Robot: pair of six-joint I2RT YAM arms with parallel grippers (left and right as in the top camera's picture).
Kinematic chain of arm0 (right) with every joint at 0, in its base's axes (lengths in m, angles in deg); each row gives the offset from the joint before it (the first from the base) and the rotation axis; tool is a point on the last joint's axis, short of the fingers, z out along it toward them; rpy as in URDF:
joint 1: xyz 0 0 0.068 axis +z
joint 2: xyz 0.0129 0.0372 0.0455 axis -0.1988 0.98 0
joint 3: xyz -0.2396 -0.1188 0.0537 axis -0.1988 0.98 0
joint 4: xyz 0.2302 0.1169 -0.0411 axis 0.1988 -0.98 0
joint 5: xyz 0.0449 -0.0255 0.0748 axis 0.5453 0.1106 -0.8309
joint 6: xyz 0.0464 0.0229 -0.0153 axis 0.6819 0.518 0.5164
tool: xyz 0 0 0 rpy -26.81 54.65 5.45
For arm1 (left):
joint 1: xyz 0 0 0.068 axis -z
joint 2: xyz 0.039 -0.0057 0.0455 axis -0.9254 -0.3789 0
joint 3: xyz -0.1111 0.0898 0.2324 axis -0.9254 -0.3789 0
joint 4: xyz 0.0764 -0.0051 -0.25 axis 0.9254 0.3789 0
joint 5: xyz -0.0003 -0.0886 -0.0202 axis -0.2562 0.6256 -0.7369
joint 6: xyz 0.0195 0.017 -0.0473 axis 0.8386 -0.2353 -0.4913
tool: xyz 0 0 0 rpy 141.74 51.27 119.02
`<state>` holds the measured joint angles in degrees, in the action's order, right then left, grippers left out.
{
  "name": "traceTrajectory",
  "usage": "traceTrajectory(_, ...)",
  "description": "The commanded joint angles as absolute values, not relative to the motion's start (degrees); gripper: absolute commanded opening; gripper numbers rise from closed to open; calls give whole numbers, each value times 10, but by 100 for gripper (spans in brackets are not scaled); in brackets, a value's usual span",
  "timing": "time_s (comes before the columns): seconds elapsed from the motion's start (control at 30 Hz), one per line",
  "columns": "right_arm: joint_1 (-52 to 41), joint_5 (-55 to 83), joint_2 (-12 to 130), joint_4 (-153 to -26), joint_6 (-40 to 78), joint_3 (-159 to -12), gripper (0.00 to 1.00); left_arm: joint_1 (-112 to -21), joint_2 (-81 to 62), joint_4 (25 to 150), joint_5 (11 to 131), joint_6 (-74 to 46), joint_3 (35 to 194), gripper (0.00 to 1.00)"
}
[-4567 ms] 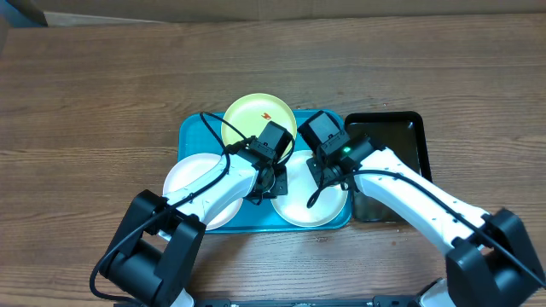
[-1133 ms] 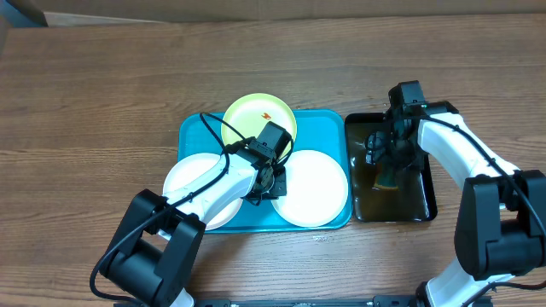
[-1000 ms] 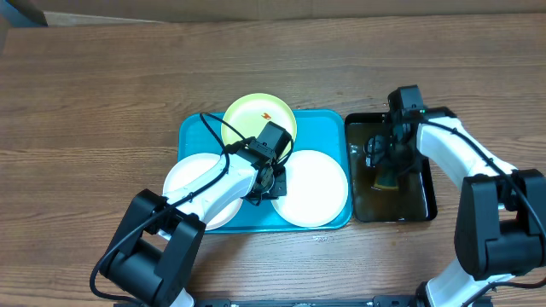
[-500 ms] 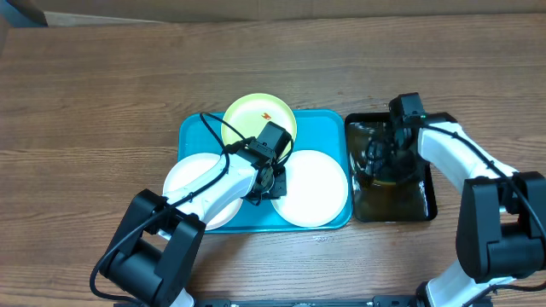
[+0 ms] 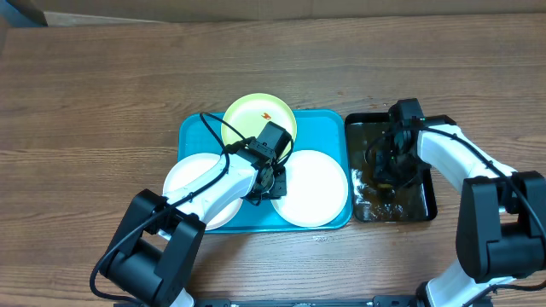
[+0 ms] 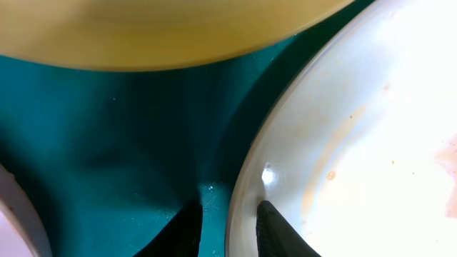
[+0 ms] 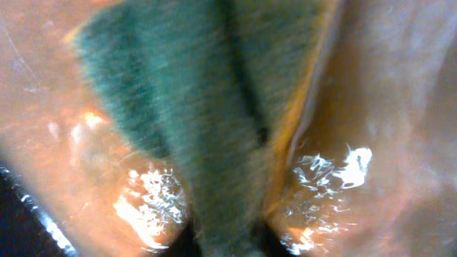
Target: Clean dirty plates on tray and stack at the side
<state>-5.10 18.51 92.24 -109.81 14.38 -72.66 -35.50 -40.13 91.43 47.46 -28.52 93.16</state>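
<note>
Found right fingertips [image 7: 275, 248] clamped on a green sponge with yellow backing [image 7: 186, 107], sponge pressed into rippled water. Placed right gripper [image 5: 386, 169] inside the narrow black rectangular tray of water [image 5: 424, 128], left of centre. Logged it over the near-right plate 4.6 s ago, in the black tray from 1.1 s ago, only slightly shifted since. Noted more broken glints on the water than 0.5 s ago.

Found left fingertips [image 6: 275, 228] a narrow gap apart, astride the left rim of the round white shallow plate [image 6: 357, 143], one tip on its inner slope, the other on the outer side above the tray floor. Noted faint orange-pink specks on that plate. Recorded left gripper [image 5: 275, 179] unmoved through all earlier frames.

Located all three plates on the large turquoise rectangular plastic tray [image 5: 192, 128]:
- white plate at near right, reaching the right rim;
- yellow-green round plate [image 5: 256, 115] with a small orange-red smear [image 5: 267, 113] at far centre, overhanging the far rim;
- second round white plate [image 5: 183, 183] at near left, overhanging the left rim.

Found black tray just beside the turquoise tray's right edge. Observed open wooden table [image 5: 102, 85] far of and left of both trays, with a narrower strip to the right.
</note>
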Motion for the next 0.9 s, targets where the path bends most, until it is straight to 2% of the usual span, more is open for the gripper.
traceTrajectory(0.0,-53,188,929,-1114,143,-764,57,-359,-408,914,477,-278,930,29)
traceTrajectory(0.1,-54,190,929,-1121,143,-805,68,-359,-408,914,477,-278,930,30)
traceTrajectory(0.2,-54,205,929,-1101,143,-816,72,-359,-408,914,477,-278,930,30)
traceTrajectory(0.43,-54,211,932,-1047,143,-774,72,-359,-408,913,477,-278,930,30)
traceTrajectory(0.47,-54,211,932,-1035,143,-764,68,-359,-408,913,478,-278,930,30)
traceTrajectory(0.5,-54,211,932,-1022,143,-752,57,-360,-408,913,479,-278,930,30)
traceTrajectory(0.6,-54,211,932,-995,145,-725,42,-361,-408,914,479,-278,930,30)
traceTrajectory(0.67,-54,214,932,-988,145,-715,18,-361,-408,914,479,-278,930,30)
traceTrajectory(0.7,-56,216,932,-989,145,-716,9,-361,-408,914,479,-278,930,30)
traceTrajectory(0.87,-65,225,930,-1085,145,-763,6,-361,-408,914,479,-278,930,29)
